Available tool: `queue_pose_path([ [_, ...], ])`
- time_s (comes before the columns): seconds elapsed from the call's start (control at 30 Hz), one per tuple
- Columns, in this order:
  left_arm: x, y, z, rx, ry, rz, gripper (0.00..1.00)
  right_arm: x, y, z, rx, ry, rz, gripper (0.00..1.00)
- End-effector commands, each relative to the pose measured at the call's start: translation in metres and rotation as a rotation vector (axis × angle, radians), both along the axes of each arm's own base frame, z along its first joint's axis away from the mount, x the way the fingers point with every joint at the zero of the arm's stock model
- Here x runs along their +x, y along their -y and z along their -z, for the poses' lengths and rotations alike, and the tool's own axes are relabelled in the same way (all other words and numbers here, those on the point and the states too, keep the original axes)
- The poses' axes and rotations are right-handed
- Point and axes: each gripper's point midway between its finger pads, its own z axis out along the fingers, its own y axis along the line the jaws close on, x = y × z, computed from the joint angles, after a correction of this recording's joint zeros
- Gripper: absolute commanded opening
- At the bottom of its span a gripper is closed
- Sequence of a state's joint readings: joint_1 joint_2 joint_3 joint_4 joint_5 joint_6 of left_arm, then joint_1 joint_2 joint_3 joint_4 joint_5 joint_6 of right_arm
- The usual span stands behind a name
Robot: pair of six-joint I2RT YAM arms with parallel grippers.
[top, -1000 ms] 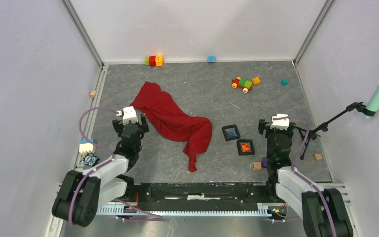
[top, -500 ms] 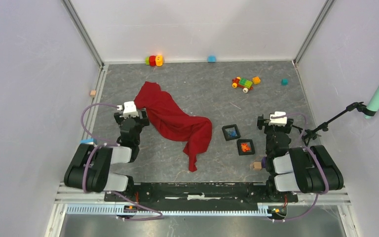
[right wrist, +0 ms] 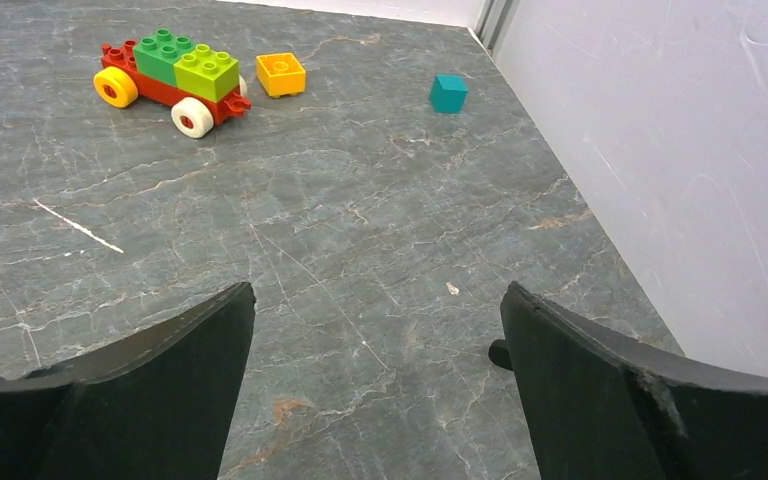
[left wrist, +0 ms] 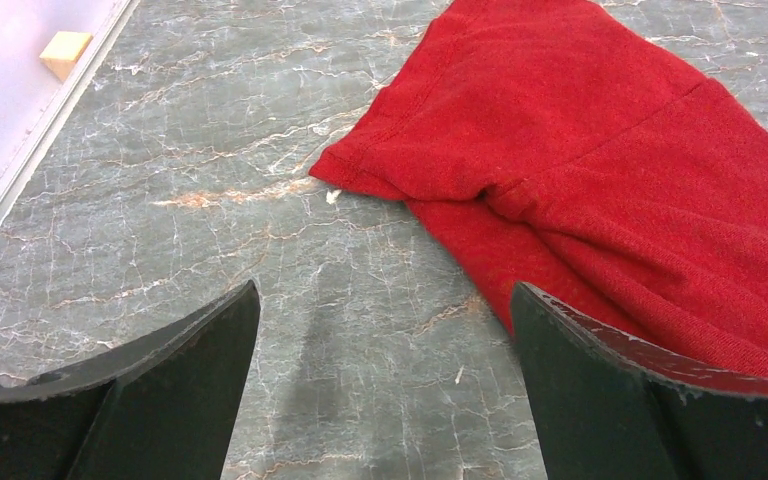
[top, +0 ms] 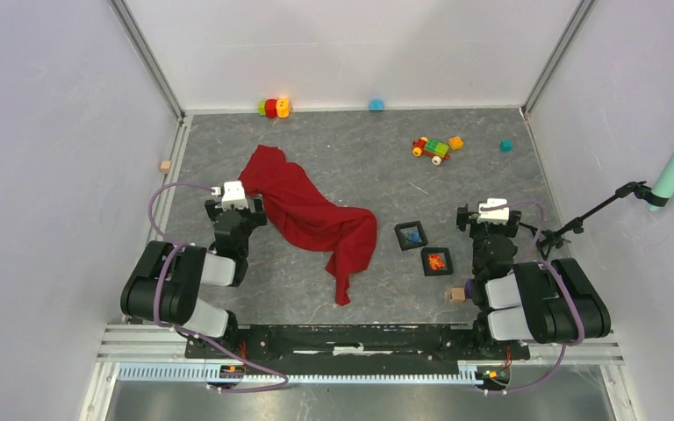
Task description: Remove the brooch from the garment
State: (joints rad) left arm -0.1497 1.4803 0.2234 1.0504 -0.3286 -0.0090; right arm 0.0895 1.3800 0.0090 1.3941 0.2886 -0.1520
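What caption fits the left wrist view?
Open left tool over the grey table, the red garment lying just ahead.

The left gripper (left wrist: 385, 300) and right gripper (right wrist: 378, 295) are black; the arms (top: 171, 289) trail purple cables (top: 180, 184).

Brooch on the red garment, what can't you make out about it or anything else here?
- The brooch: not seen in any view; too small from above, or hidden in folds of the garment.
- Rest of the garment, left wrist view: cut off by the frame edge.
- Contents of the black trays, top view: too small to identify.
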Motion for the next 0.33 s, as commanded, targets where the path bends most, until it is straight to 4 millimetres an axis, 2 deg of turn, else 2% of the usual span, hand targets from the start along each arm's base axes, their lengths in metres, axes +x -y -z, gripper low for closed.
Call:
queue_pose_path([
  [0.0, 0.012, 0.0009, -0.0231, 0.013, 0.079, 0.012, 1.0, -0.0255, 0.0017, 0.0236, -0.017, -0.062, -0.008, 0.98],
  [0.3, 0.0132, 0.0011, -0.0223, 0.011, 0.073, 0.017, 1.0, -0.0254, 0.0016, 0.0238, -0.017, -0.062, -0.008, 0.98],
])
